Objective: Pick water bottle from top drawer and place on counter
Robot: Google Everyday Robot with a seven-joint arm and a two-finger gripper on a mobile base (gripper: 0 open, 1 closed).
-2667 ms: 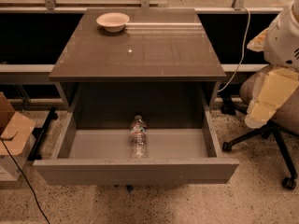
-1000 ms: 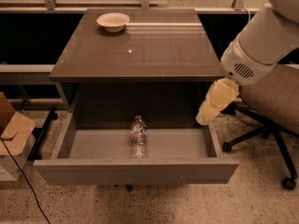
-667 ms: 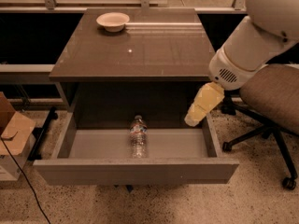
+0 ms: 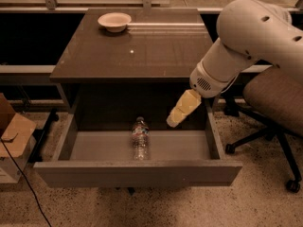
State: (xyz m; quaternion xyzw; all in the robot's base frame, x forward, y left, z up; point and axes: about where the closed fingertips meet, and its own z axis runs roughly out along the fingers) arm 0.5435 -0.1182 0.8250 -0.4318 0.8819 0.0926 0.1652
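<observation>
We can read no text anywhere right now: the water bottle (image 4: pixel 140 139), lying in the top drawer (image 4: pixel 137 172), carries a pale label band, but we can't make out a word or brand on it (the band shows, its print doesn't). The gripper (image 4: pixel 173 120) hangs over the drawer's right half, near the bottle, with no legible marking.

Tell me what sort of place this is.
Probably an office or lab workspace: a rolling office chair stands beside the glossy counter, on speckled hard floor. The gripper hangs over the open top drawer, right of the water bottle.
</observation>
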